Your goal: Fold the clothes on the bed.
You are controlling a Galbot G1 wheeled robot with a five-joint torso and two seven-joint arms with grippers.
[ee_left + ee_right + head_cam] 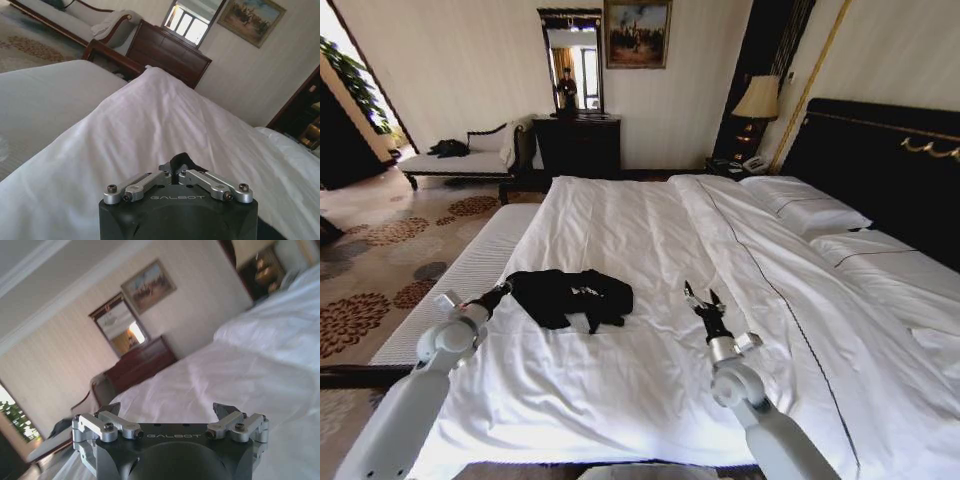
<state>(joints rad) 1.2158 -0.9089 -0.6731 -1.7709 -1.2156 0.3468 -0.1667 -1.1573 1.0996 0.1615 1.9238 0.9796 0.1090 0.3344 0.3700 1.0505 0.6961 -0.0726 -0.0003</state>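
Fingers of my left gripper (pixel 506 287) pinched shut on the black T-shirt (pixel 570 297), bunched on the bed (pixel 650 390)
My right gripper (pixel 702 297) hovers nearby, fingers spread wide, holding nothing

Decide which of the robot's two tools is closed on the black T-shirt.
The left tool: its tip meets the black T-shirt at the cloth's left edge, pinching fabric. The right tool stands apart over bare white duvet, open.
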